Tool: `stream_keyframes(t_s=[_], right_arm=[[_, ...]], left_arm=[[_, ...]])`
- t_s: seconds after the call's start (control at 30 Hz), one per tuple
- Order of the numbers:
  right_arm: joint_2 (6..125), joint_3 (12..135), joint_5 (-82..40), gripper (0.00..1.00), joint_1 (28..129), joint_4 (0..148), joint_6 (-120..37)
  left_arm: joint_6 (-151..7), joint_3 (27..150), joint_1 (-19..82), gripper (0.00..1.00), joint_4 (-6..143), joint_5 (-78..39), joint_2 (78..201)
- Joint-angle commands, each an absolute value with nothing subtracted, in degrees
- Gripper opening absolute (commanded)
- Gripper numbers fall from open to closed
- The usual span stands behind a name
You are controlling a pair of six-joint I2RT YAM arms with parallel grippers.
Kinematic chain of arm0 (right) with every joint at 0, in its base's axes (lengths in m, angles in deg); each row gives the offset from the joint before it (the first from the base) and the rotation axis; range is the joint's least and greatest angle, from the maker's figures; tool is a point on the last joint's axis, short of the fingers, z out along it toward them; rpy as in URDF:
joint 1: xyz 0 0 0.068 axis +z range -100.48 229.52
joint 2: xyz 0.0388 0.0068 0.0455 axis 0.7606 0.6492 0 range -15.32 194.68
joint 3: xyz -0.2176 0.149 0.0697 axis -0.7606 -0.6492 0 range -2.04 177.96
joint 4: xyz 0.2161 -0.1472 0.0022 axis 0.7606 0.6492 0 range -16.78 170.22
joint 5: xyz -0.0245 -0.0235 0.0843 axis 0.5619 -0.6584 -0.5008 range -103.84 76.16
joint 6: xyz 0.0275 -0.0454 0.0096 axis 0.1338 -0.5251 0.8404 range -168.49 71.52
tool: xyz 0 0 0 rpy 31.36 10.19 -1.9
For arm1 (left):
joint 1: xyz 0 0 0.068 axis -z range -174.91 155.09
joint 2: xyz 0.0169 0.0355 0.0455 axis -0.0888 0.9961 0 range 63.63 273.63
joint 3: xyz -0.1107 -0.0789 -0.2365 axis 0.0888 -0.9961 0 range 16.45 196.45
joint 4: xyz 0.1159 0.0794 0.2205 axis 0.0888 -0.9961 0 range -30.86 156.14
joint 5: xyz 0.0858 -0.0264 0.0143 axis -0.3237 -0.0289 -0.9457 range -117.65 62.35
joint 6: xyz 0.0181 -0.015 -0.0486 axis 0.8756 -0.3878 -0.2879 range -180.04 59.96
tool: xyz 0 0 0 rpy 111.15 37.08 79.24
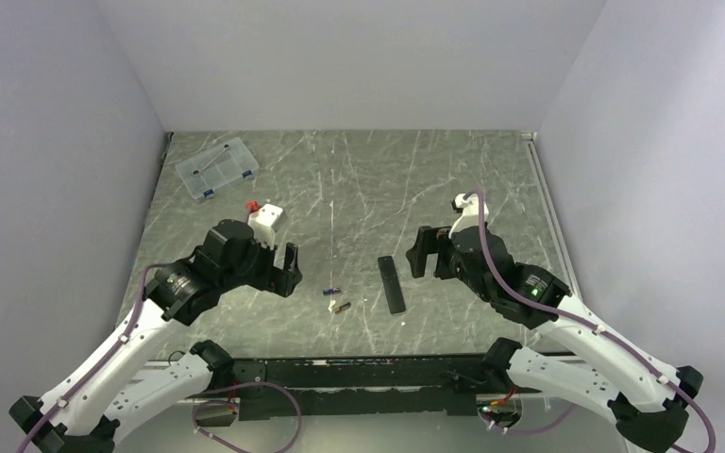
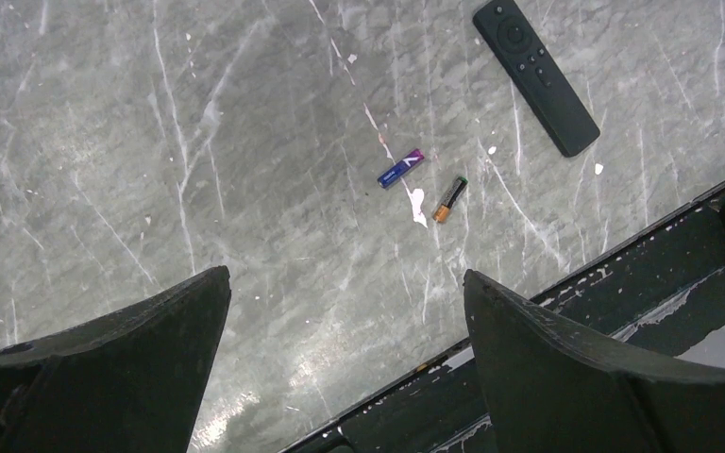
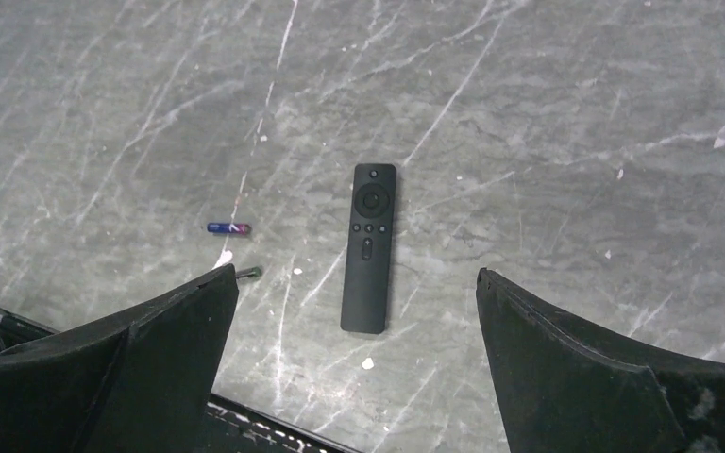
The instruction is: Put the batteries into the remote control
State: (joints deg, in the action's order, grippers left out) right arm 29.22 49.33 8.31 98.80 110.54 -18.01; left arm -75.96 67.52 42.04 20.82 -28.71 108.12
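Note:
The remote control [image 1: 392, 284] [image 2: 535, 75] [image 3: 369, 247] is a slim black bar lying flat, buttons up, on the grey marbled table between the two arms. Just left of it lie the batteries, close together. One battery has a blue band [image 1: 332, 292] [image 2: 399, 168] [image 3: 227, 227]. The other battery has a gold end [image 1: 340, 306] [image 2: 449, 199] [image 3: 249, 273] and is half hidden by a finger in the right wrist view. My left gripper [image 1: 290, 271] [image 2: 346, 276] hovers open left of the batteries, holding nothing. My right gripper [image 1: 417, 253] [image 3: 357, 274] hovers open right of the remote, also holding nothing.
A clear plastic compartment box [image 1: 217, 168] sits at the back left of the table. A black rail [image 1: 359, 368] [image 2: 623, 255] runs along the near edge by the arm bases. Grey walls close in the left, right and back sides.

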Motion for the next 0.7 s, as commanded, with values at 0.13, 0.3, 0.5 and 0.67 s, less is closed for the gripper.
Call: stream_keyframes(t_s=[0.13,0.3,0.5,0.67], right_arm=[[30.73,48.6,5.01,1.0,98.91,114.54,-18.02],[33.46,46.66,2.53,0.99,98.91,113.98,-18.25],[37.77,44.66,-0.09,0.98,98.91,112.97,-19.24],[42.84,43.65,-1.04,0.97,99.05,111.66,-18.46]], left_arm=[[-74.84,69.65,41.77,0.99,21.29,-27.43,108.1],[-74.5,69.36,41.79,0.99,21.71,-26.94,107.45],[-74.05,69.58,41.83,0.99,21.59,-26.52,108.22],[-73.93,69.67,41.76,0.99,21.41,-26.13,108.6]])
